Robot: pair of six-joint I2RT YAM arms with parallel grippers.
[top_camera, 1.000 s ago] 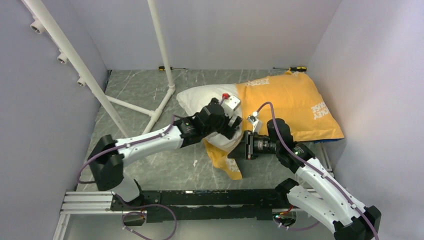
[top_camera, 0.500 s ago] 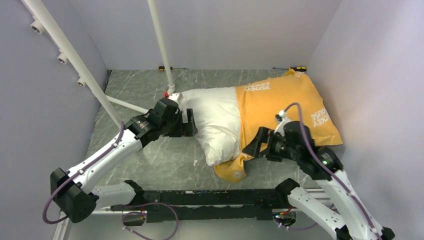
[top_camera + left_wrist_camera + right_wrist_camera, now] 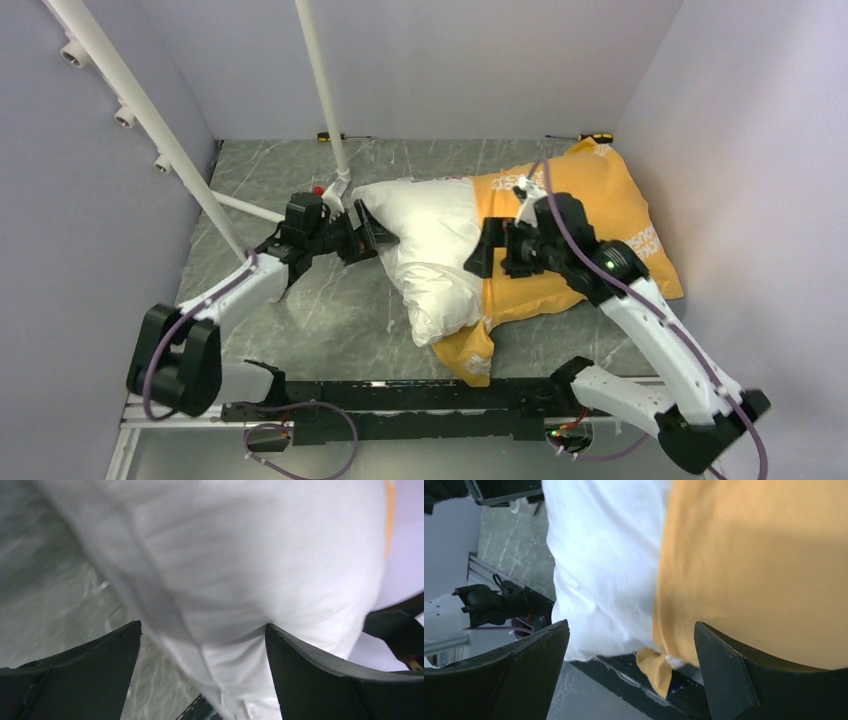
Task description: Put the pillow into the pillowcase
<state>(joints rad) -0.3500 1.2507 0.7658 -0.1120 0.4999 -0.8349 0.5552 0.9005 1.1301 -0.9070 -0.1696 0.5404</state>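
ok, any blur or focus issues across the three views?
Top external: sharp, evenly lit, only soft shadows. Left wrist: pillow too close to the lens and soft, table streaky and blurred. Right wrist: pillowcase and pillow mildly soft at close range, no glare.

The left arm [image 3: 232, 292] and right arm [image 3: 665, 340] share white link shells, black joints and black wrists. A purple cable [image 3: 551, 195] runs along each. Their fingers [image 3: 75, 680] are broad matte-black wedges with angular tips.
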